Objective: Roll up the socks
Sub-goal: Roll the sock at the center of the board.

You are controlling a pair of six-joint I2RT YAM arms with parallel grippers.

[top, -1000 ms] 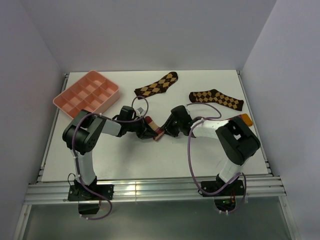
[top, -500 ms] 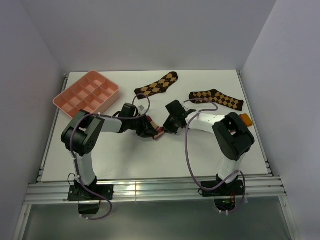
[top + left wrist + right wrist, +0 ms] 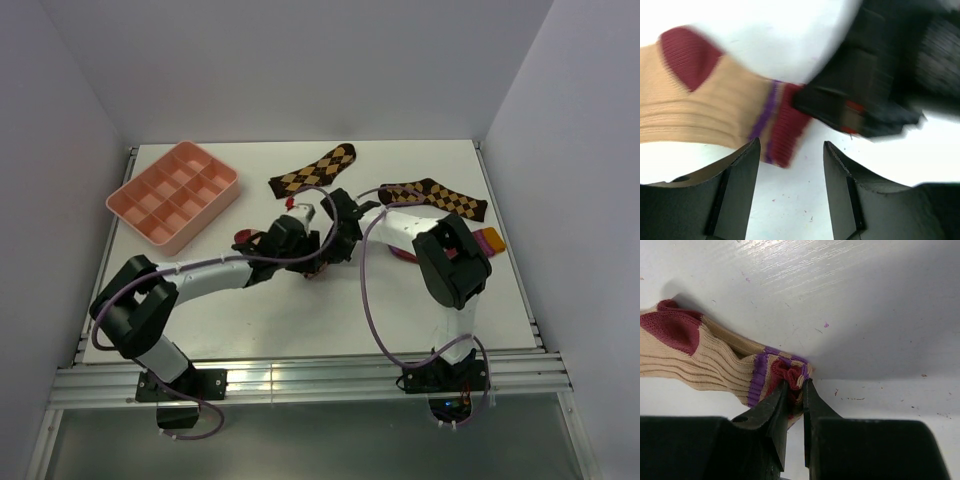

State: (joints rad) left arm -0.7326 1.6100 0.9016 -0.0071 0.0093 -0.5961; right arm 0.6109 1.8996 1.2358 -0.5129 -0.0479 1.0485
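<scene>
Near table centre, the tan sock (image 3: 705, 362) is lying flat on the white table (image 3: 300, 320) with a maroon heel patch facing up. In the right wrist view its body is stretching toward 9 o'clock, and its purple-striped maroon cuff is bunching at the 3 o'clock end. The right gripper (image 3: 795, 384) is clenching that cuff, its two fingers pinching a small fold of knit with almost no gap between them. The left gripper (image 3: 791, 144) is standing released, jaws well apart and nothing between them. Its tips are sitting just at 6 o'clock of the cuff; I cannot tell whether they are touching the fabric. In the left wrist view the right gripper is showing as a blurred black block at 2 o'clock, biting the cuff's end. From the top camera, the two grippers are crowding together just beyond table centre, the left arm reaching in from 7 o'clock and the right arm bending in from 4 o'clock. The crimson sock (image 3: 405, 256) is lying at 3 o'clock of them, mostly under the right arm, its orange cuff (image 3: 489, 241) poking out near the table's right edge. A pink compartment tray (image 3: 170, 190) is sitting at 10 o'clock. Two brown argyle socks are lying apart from the grip, one at 12 o'clock (image 3: 315, 168) and one at 2 o'clock (image 3: 435, 197).
</scene>
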